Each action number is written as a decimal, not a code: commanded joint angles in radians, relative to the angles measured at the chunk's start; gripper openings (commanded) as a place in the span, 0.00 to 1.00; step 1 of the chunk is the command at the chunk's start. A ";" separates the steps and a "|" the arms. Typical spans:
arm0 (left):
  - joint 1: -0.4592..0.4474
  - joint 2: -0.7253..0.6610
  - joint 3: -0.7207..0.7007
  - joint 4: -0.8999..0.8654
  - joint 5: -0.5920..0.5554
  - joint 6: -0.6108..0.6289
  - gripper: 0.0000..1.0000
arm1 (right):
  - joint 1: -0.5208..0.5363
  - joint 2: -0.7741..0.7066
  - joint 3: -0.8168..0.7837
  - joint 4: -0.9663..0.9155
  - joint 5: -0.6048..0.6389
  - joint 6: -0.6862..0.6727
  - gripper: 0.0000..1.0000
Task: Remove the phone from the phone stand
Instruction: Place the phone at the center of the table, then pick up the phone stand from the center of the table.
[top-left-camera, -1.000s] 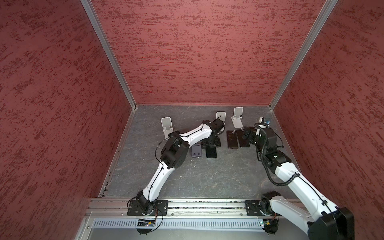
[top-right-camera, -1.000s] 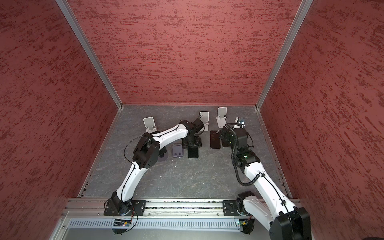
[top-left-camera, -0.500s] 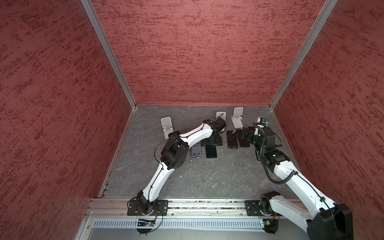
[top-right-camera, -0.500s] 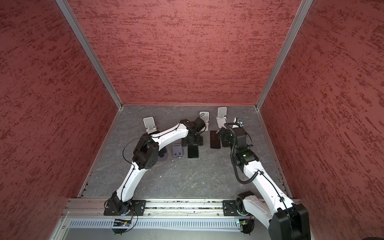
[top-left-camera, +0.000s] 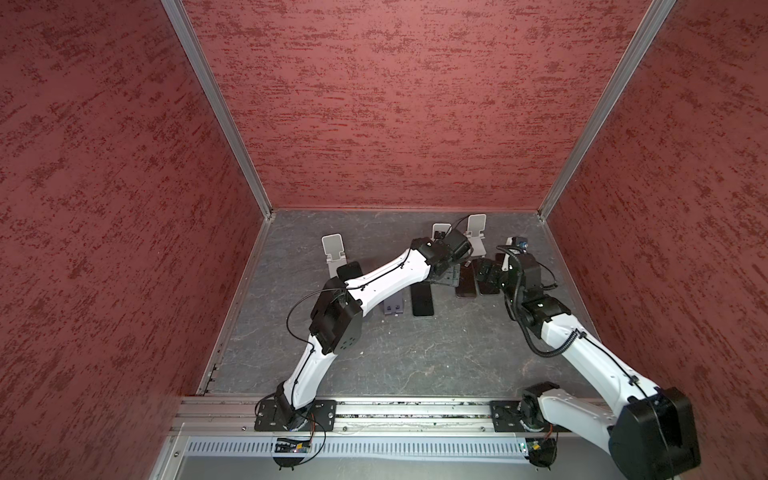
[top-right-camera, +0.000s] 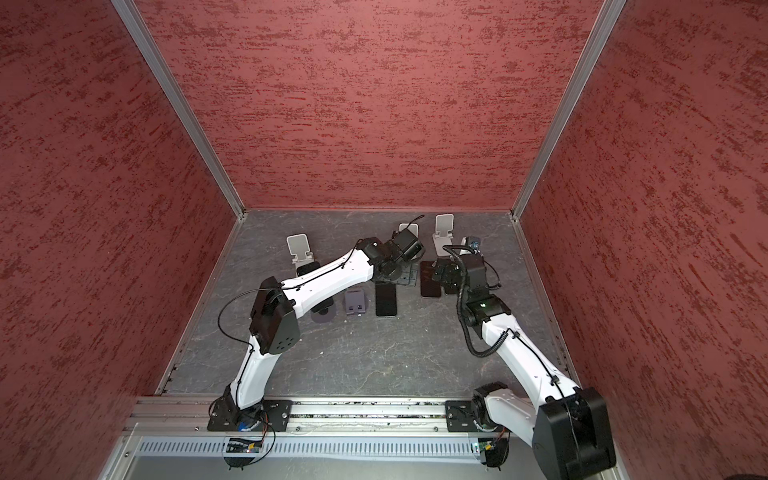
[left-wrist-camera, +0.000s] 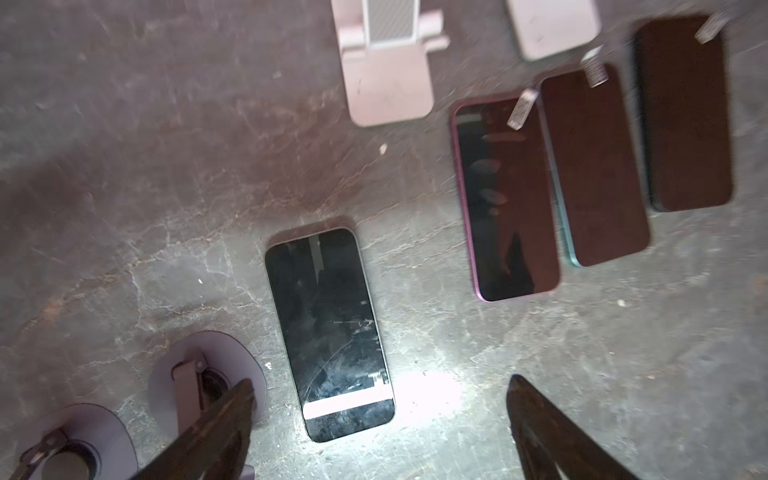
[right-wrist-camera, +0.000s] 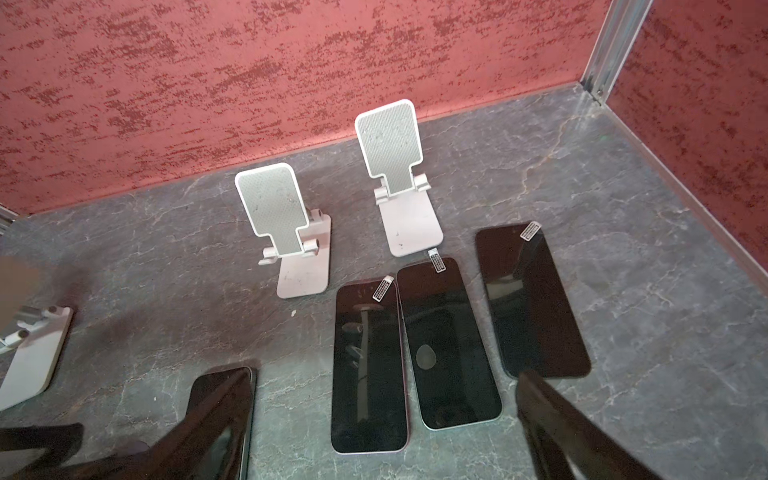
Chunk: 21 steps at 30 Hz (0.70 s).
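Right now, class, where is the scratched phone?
In the left wrist view the scratched phone lies flat on the floor, between a purple stand and the row of three phones.

Your left arm (top-left-camera: 386, 276) reaches far forward, with the left gripper (left-wrist-camera: 380, 382) pointing down, jaws spread wide, holding nothing. Your right arm (top-left-camera: 582, 353) stretches forward too, its right gripper (right-wrist-camera: 384, 374) equally wide and empty.

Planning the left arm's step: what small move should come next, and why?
Probably raise the left gripper straight up: its jaws stand open, the scratched phone lies flat on the table, ungripped, and the white stand nearby is empty.
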 joint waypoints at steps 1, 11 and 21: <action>0.007 -0.056 -0.036 0.031 -0.061 0.019 0.94 | -0.007 0.018 0.045 0.001 -0.027 0.023 0.99; 0.012 -0.247 -0.272 0.142 -0.066 -0.009 0.94 | -0.005 0.073 0.082 -0.026 -0.074 0.042 0.99; 0.012 -0.483 -0.498 0.223 -0.120 -0.011 0.95 | 0.025 0.153 0.132 -0.063 -0.108 0.045 0.99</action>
